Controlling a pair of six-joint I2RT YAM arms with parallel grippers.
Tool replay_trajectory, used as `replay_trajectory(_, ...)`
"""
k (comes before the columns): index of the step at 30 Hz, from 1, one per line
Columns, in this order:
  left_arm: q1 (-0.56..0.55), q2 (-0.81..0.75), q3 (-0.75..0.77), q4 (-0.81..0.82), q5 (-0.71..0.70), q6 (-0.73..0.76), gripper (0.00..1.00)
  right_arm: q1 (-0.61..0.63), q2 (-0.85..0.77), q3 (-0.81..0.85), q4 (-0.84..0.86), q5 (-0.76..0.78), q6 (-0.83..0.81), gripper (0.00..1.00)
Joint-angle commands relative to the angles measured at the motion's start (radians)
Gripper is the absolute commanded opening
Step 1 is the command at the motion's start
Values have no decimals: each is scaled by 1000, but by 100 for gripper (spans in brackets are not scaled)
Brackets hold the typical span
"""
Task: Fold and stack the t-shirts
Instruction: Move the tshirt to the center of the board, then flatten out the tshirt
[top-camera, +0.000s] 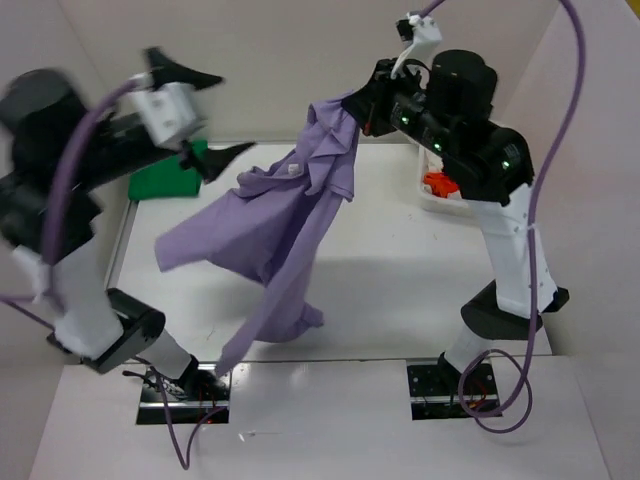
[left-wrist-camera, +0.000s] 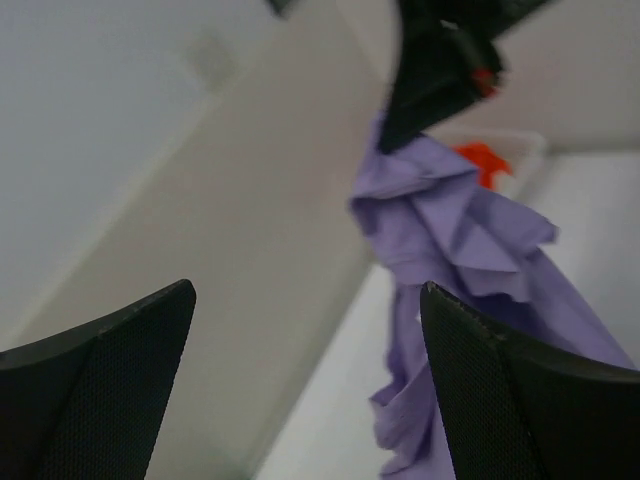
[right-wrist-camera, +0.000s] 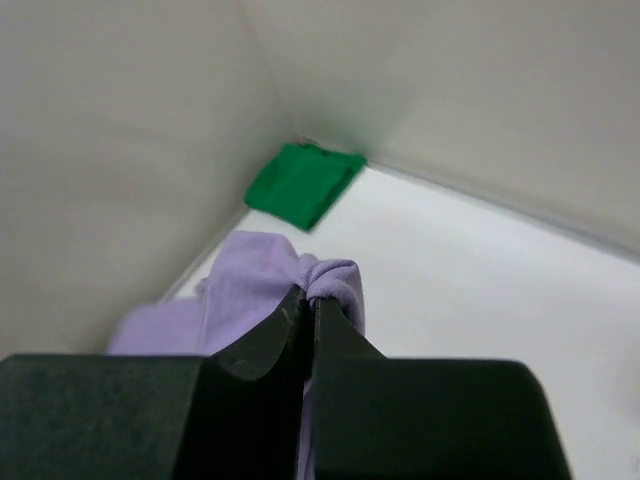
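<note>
Top external view: the right tool (top-camera: 362, 108) is raised high over the far side of the tabletop (top-camera: 420, 280). The lavender t-shirt (top-camera: 290, 215) hangs from it in a long crumpled drape, its lower end trailing toward the near edge. Whether that end touches the surface I cannot tell.
Right tool: pressed together on a small bunch of lavender cloth. Its wrist view shows the fabric caught right at the fingertips, which is a thin hold.
Left tool (top-camera: 205, 110): spread wide and holding nothing. It is lifted at the left, beside the hanging shirt but apart from it.
Step in hand: as I judge it, opening the shirt out so it can be laid flat for folding.
Doing it well: the left tool should take a second point on an outer edge, a hem or shoulder, rather than the bunched middle. It should pinch only once cloth sits between its fingers. Then the two tools can draw apart gently so the cloth spreads before it is lowered. A hard tug could slip it out of the right tool's thin pinch.
Green t-shirt (top-camera: 165, 182): looks folded, lying in the far left corner, and is probably the base of the stack.
Orange-red t-shirt (top-camera: 437, 183): in the white basket (top-camera: 432, 203) at the far right, just beside the right arm.
White t-shirt: not seen in any view.
In the way: the drape hangs between the arms and hides part of the tabletop. The green t-shirt lies close under the left tool, so a low sweep could disturb it. The walls stand close at the left and far sides.
</note>
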Motion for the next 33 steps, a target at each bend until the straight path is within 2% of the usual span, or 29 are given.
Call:
replay_trajectory(1, 42, 201, -228, -163, 419, 106, 99, -61, 47, -102, 29, 106, 59, 0)
replay_trajectory(3, 68, 123, -393, -28, 484, 120, 99, -74, 47, -231, 68, 93, 71, 0)
replay_trajectory(4, 68, 65, -681, 91, 484, 23, 99, -91, 47, -287, 92, 80, 71, 0)
replay_trajectory(5, 68, 16, -793, 286, 440, -9, 99, -113, 31, -345, 121, 54, 86, 0)
replay_trajectory(6, 68, 5, -834, 302, 411, -24, 99, -129, 5, -461, 174, 35, 105, 2)
replay_trajectory(7, 53, 4, -874, 367, 371, -88, 99, -147, -6, -519, 199, 17, 120, 20)
replay_trajectory(8, 42, -44, -1020, 424, 287, -131, 99, -195, -15, -572, 219, -37, 148, 31)
replay_trajectory(9, 42, -61, -1084, 467, 249, -166, 99, -216, -16, -663, 231, -60, 158, 38)
replay_trajectory(10, 42, -77, -1137, 516, 210, -214, 99, -236, -16, -700, 231, -72, 159, 55)
replay_trajectory(12, 42, -135, -1300, 558, 19, -230, 99, -276, -3, -784, 218, -45, 183, 69)
replay_trajectory(13, 42, -155, -1352, 586, -59, -239, 99, -285, -3, -809, 189, -24, 183, 70)
replay_trajectory(14, 33, -189, -1401, 586, -218, -239, 99, -295, -3, -861, 179, -2, 200, 72)
replay_trajectory(15, 33, -204, -1502, 598, -277, -224, 99, -314, -3, -890, 179, 12, 223, 72)
replay_trajectory(19, -17, -252, -1731, 563, -454, -97, 99, -333, -42, -1062, 259, -2, 255, 71)
replay_trajectory(26, -54, -351, -1957, 520, -480, -27, 99, -313, 33, -1166, 337, -97, 274, 67)
replay_trajectory(30, -74, -400, -2113, 486, -493, 19, 99, -269, 96, -1177, 370, -128, 297, 67)
replay_trajectory(33, -83, -449, -2159, 477, -517, 60, 99, -258, 152, -1151, 379, -128, 307, 67)
